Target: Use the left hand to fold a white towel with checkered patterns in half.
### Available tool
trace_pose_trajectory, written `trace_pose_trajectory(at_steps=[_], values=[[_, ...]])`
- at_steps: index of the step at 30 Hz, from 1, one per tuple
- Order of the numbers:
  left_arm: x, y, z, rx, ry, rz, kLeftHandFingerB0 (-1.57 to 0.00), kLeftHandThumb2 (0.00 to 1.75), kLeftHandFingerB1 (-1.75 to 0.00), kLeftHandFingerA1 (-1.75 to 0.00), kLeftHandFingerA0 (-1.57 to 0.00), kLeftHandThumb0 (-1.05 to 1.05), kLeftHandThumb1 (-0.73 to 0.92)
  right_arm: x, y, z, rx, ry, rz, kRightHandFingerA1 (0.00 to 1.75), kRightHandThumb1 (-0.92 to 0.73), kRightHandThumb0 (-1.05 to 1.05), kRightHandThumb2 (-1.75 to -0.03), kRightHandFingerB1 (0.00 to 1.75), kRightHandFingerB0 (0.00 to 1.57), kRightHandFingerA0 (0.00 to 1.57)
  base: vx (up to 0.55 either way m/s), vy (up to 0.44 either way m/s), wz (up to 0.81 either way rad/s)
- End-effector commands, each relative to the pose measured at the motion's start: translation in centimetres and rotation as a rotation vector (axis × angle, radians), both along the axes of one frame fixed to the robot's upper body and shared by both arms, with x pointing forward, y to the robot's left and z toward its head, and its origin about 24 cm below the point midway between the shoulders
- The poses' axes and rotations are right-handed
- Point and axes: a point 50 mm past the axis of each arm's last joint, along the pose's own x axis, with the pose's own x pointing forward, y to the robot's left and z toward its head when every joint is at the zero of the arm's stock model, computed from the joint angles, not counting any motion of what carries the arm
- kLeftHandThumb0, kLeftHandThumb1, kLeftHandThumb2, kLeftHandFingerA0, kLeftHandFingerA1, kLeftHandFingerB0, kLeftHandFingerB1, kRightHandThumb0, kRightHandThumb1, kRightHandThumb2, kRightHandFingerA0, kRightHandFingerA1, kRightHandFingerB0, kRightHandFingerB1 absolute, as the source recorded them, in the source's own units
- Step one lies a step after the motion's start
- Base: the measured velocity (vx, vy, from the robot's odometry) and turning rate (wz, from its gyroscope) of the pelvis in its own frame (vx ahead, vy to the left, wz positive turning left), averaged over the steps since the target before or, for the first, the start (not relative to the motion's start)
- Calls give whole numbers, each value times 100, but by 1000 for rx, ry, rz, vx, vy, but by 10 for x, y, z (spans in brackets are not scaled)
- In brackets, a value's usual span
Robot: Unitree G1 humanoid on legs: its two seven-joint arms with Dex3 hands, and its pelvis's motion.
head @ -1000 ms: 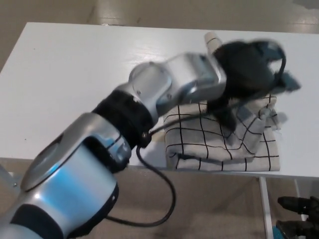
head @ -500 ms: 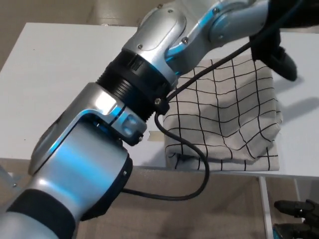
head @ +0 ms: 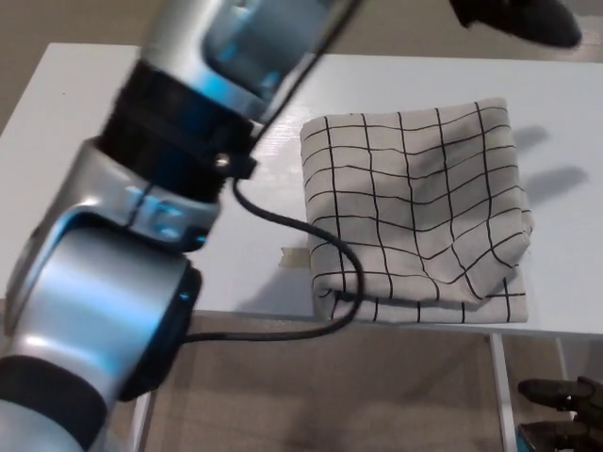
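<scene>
One white cotton towel with black checkered lines (head: pixel 415 217) lies folded at the four o'clock part of the white table (head: pixel 113 141), its near edge along the table's near edge. Left hand (head: pixel 518 17), at one o'clock, holds nothing; finger spread indeterminable. Right hand (head: pixel 565 410): partly open, holds nothing. Risk: the black cable (head: pixel 283 221) hanging from the left arm could snag and drag the towel off.

One view only, from the head, looking steeply down and forward over the table (head: pixel 75 113) from close above. Left arm (head: pixel 141 264) fills the near left, blurred by closeness. Table's near edge runs across low in frame, floor (head: pixel 377 395) beneath. No second view to share with.
</scene>
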Motion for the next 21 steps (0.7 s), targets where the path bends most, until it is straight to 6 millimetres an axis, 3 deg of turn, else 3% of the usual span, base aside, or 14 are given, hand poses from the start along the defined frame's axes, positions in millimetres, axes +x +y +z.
trace_pose_trajectory(at_steps=[1, 3, 7, 13, 17, 18, 20, 21], values=[[-34, 111, 5, -182, 228, -100, -4, 94, -30, -12, -3, -82, 52, -21, -8, -8, 93, -1, -50, 66, -52, -47, -56, 53, 68, 74, 0, 0, 0], [-41, 125, 1, -204, 233, -96, -3, 93, -30, -12, -3, -82, 51, -25, -11, -9, 101, 5, -60, 66, -52, -49, -56, 53, 64, 70, 0, 0, 0], [-69, 176, -10, -293, 223, -68, -7, 90, -32, -12, -6, -79, 51, -26, -20, 2, 106, -4, -92, 69, -54, -51, -56, 53, 55, 59, 0, 0, 0], [-109, 216, -38, -411, 203, -34, -8, 83, -37, -15, -7, -73, 47, -23, -26, 13, 87, -32, -134, 70, -55, -51, -57, 52, 57, 62, 0, 0, 0], [-126, 242, -66, -490, 445, -111, -6, 79, -39, -22, -2, -63, 41, -26, -32, 16, 71, -45, -172, 70, -56, -51, -57, 51, 55, 63, 0, 0, 0], [-133, 256, -83, -504, 578, -122, -8, 72, -36, -24, -8, -69, 45, -27, -34, 17, 86, -46, -186, 71, -56, -51, -57, 51, 55, 63, 0, 0, 0], [-140, 266, -95, -511, 659, -112, -8, 73, -37, -28, -6, -66, 43, -28, -34, 17, 99, -44, -192, 71, -56, -51, -57, 51, 55, 63, 0, 0, 0], [-147, 279, -111, -523, 752, -73, -11, 73, -37, -27, -7, -66, 43, -30, -34, 17, 110, -38, -196, 72, -56, -52, -56, 51, 54, 64, 0, 0, 0]])
